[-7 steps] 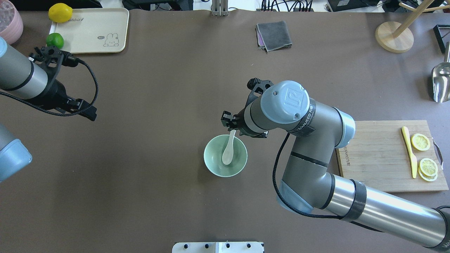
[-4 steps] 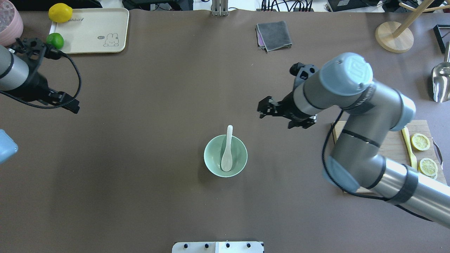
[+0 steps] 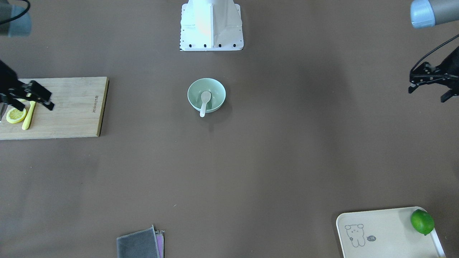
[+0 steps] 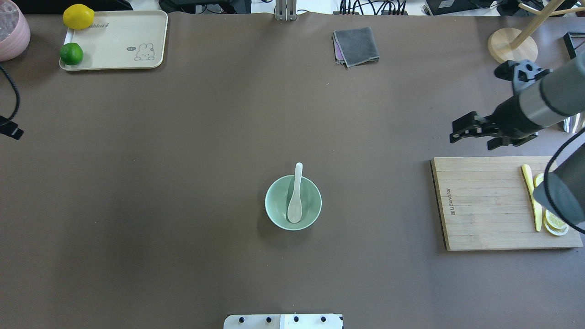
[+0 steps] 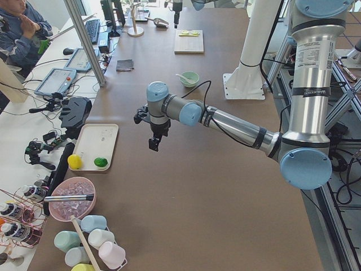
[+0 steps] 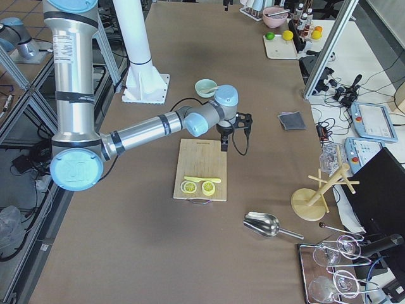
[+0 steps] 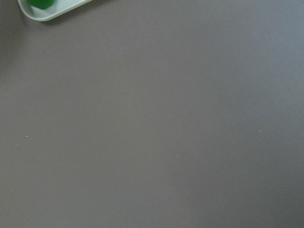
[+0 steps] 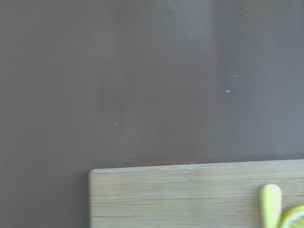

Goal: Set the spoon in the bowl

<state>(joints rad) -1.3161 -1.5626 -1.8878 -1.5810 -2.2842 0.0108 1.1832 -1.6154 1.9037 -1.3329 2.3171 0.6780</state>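
Note:
The white spoon point(image 4: 295, 201) lies in the pale mint-green bowl point(image 4: 273, 188) at the table's middle. Its scoop rests inside and its handle sticks out over the far rim. Both also show in the front-facing view, spoon point(image 3: 205, 101) in bowl point(image 3: 195, 87). My right gripper point(image 4: 454, 130) is open and empty, far right of the bowl, just beyond the cutting board's far left corner; it also shows in the front-facing view point(image 3: 48, 100). My left gripper point(image 3: 412, 84) looks open and empty at the table's left edge, far from the bowl.
A wooden cutting board point(image 4: 484, 205) with a yellow knife point(image 4: 531, 194) and lemon slices point(image 4: 556, 218) lies at the right. A cream tray point(image 4: 119, 41) with a lime point(image 4: 71, 53) and a lemon point(image 4: 78, 16) is at the far left. A grey cloth point(image 4: 356, 45) lies at the far middle.
My right gripper has left the spoon's handle and drawn far back to the right. My left arm has drawn back left, almost out of the overhead view. The spoon stays in the bowl.

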